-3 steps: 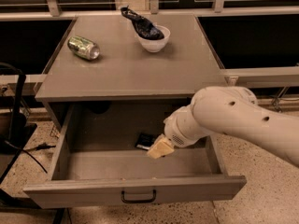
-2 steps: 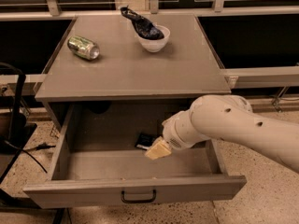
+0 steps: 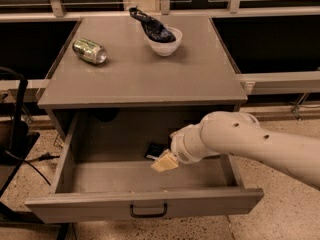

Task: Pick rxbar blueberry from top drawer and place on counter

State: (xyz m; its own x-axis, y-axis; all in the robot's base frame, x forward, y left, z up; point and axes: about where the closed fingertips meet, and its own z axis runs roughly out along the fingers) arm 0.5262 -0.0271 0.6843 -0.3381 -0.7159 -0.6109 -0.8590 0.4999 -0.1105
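Reaching into the open drawer (image 3: pixel 145 204) from the right, the arm (image 3: pixel 250 139) crosses the drawer's right wall. The surface (image 3: pixel 150 79) above carries a can (image 3: pixel 90 51) on its side at the left and a bowl (image 3: pixel 164 41) with a dark bag (image 3: pixel 147 24) at the back; all three sit as they did a second ago.

Change: the arm's bulk has swung a little left and lower over the last second. The tool (image 3: pixel 165 162) has crept left with it, pale tip now just beside the bar's front right corner, perhaps touching.

The bar (image 3: pixel 153 150) lies flat on the drawer floor near the middle, unmoved across all frames.

Tool state: cannot tell from this angle; nothing is lifted.

Judgement: approach nearly closed, grasp not yet made. Lift and transfer to the surface still ahead.
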